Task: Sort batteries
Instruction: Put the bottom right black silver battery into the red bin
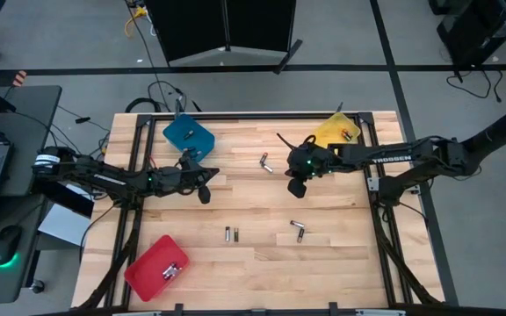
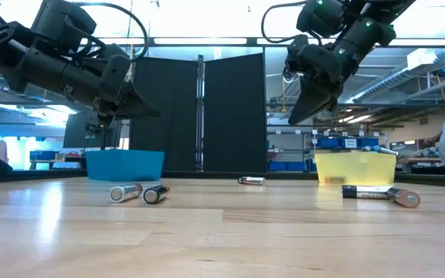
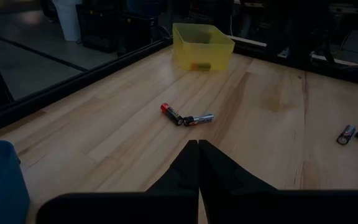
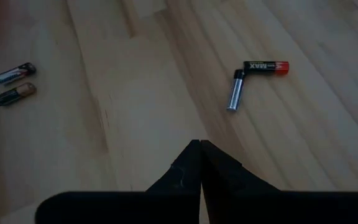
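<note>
The wooden tabletop (image 1: 341, 263) fills the centre of the high view. Three trays rest on it: a blue tray (image 1: 188, 134) at upper left, a yellow tray (image 1: 335, 132) at upper right, and a red tray (image 1: 155, 266) at lower left holding a few cells. The left hand (image 1: 206, 195) hangs above the tabletop at centre left, fingers pressed together, holding nothing. The right hand (image 1: 295, 188) hangs right of centre, fingers likewise pressed together and empty. The loose batteries lie flat on the tabletop in three pairs. The upper pair (image 1: 265, 161), top centre, meets end to end at an angle. The lower centre pair (image 1: 231, 233) lies side by side, long axes running up-down in the frame. The lower right pair (image 1: 298, 229) forms an L, one cell across the frame, one roughly up-down.
</note>
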